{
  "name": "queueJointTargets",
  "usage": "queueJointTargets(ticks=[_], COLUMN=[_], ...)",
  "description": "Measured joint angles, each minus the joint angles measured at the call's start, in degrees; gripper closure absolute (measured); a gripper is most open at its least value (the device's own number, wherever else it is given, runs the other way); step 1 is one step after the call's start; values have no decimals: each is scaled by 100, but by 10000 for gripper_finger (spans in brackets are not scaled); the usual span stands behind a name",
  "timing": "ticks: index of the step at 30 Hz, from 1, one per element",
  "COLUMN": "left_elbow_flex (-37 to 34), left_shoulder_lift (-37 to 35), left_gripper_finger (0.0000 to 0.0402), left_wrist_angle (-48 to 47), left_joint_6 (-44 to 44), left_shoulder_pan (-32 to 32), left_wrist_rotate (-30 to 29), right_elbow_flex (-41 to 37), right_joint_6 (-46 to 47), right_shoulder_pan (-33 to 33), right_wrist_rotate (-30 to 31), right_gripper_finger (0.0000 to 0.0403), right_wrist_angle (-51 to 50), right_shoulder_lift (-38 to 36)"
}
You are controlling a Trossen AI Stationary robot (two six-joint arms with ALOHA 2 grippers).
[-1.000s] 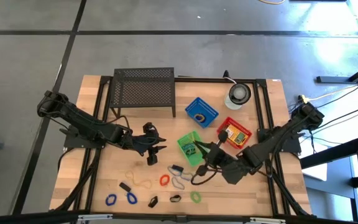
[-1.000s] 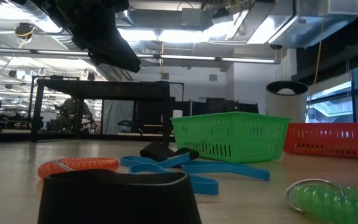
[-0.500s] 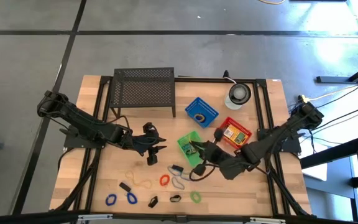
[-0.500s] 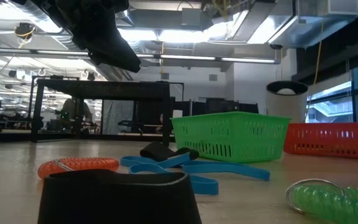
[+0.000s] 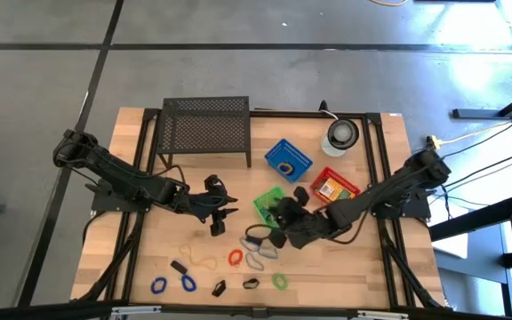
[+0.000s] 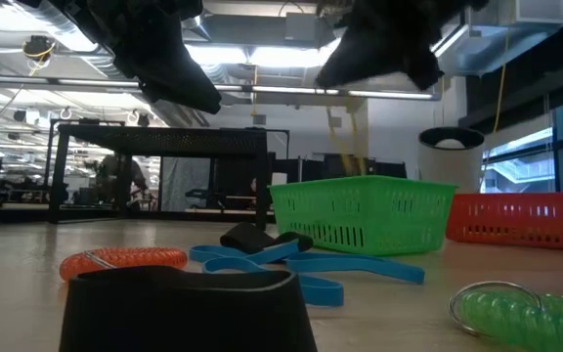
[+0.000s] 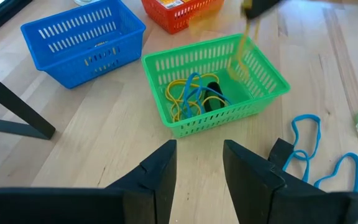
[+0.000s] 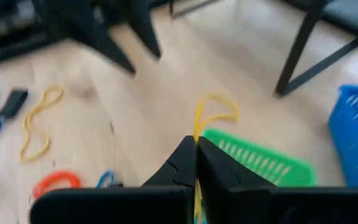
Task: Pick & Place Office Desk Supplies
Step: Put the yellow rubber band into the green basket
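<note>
My right gripper [image 5: 278,213] hangs over the green basket [image 5: 269,203], shut on a thin yellow band [image 8: 215,117]. The basket [image 7: 216,84] holds yellow and blue loops and a black clip. My left gripper [image 5: 216,224] waits open above the table's middle, left of the basket, with nothing between its fingers [image 7: 197,168]. Loose supplies lie flat on the wood near the front: a light blue band [image 5: 258,258], a red loop [image 5: 235,258], a green loop [image 5: 279,281], a tan band [image 5: 198,262], blue loops [image 5: 188,283] and black clips [image 5: 180,267]. My right gripper pinches the yellow band between its two shut fingers [image 8: 182,158]. One loop of the band [image 8: 216,115] stands out past the fingertips. The rest [image 6: 345,137] hangs slack below the gripper, clear of the table and above the green basket.
A blue basket [image 5: 288,160] and a red basket [image 5: 334,188] with yellow-orange packets stand behind the green one. A black mesh rack [image 5: 205,132] fills the far left, and a round white and grey object [image 5: 340,135] sits at the far right. Bare wood lies near the table's left edge.
My right gripper has hardly moved sideways, staying over the green basket. It has sunk and rolled, staying shut on the yellow band, which now dangles above the basket.
</note>
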Motion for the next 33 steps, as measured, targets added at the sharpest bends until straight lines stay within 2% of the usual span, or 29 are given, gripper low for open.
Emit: queueJointTargets(ticks=[3, 8, 15, 24, 28, 33], left_elbow_flex=[0, 0, 0, 0, 0, 0], left_shoulder_lift=[0, 0, 0, 0, 0, 0], left_gripper_finger=[277, 277, 277, 276, 276, 276], left_wrist_angle=[-2, -1, -2, -2, -2, -4], left_joint_6=[0, 0, 1, 2, 0, 0], left_shoulder_pan=[0, -2, 0, 0, -2, -2], left_wrist_rotate=[0, 0, 0, 0, 0, 0], right_elbow_flex=[0, 0, -2, -2, -2, -2], right_joint_6=[0, 0, 198, 1354, 1389, 1346], right_shoulder_pan=[-67, -172, -342, -673, -823, -953], right_wrist_rotate=[-292, -423, -642, -1225, -1323, -1328], right_gripper_finger=[396, 396, 396, 394, 376, 332], right_wrist_angle=[-27, -151, -521, -1311, -1308, -1308], right_shoulder_lift=[237, 530, 575, 575, 575, 575])
